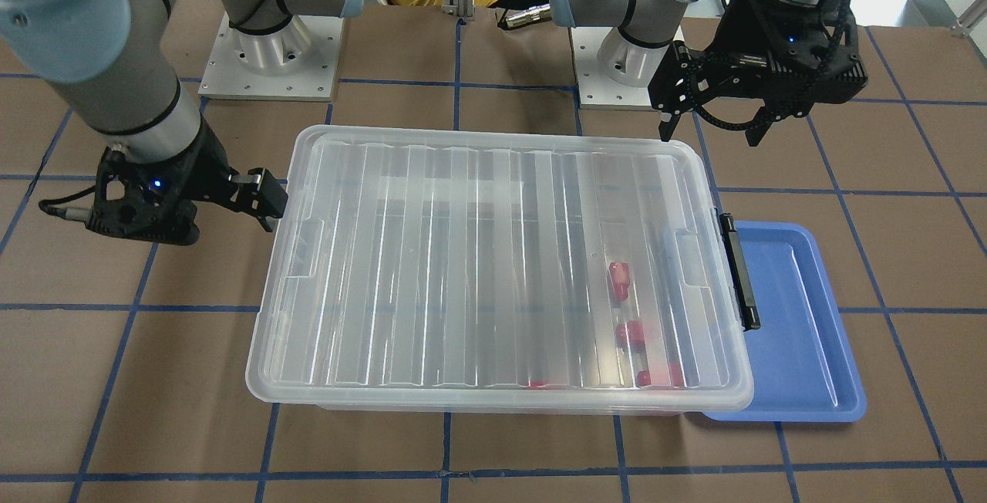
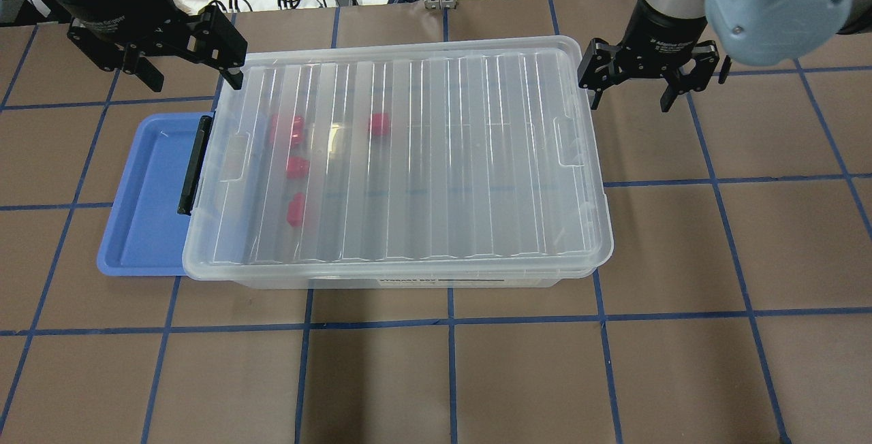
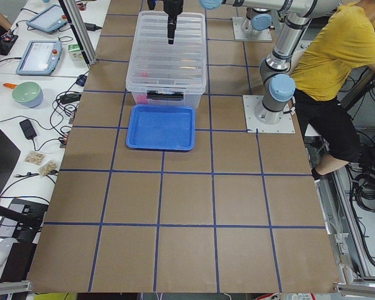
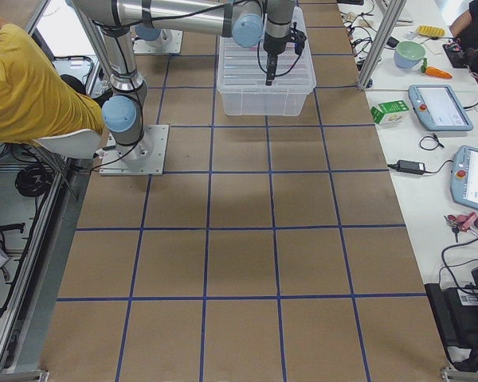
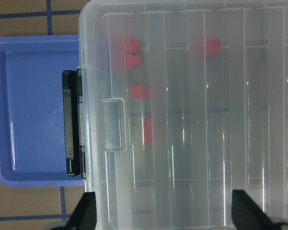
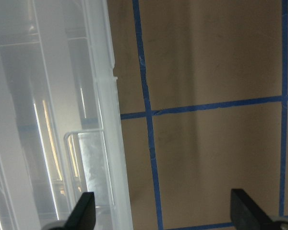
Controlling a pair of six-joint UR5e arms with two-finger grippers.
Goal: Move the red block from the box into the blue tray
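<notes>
Red blocks (image 2: 297, 167) lay inside the box (image 2: 443, 158), with its lid on. Seen from overhead, the blue tray (image 2: 146, 185) sat empty at its nine o'clock. The left gripper (image 2: 194, 76) and right gripper (image 2: 631, 90) hung with jaws apart, holding nothing.

The box (image 2: 436, 226) is clear, translucent plastic with a ribbed, striped lid and a black latch (image 2: 193, 165). Each red block (image 2: 297, 167) inside shows pinkish red. The blue tray (image 2: 143, 192) is plain blue. The bench (image 2: 681, 260) is brown, gridded with blue tape. The left end effector (image 2: 192, 77) and right end effector (image 2: 630, 98) are black.
</notes>
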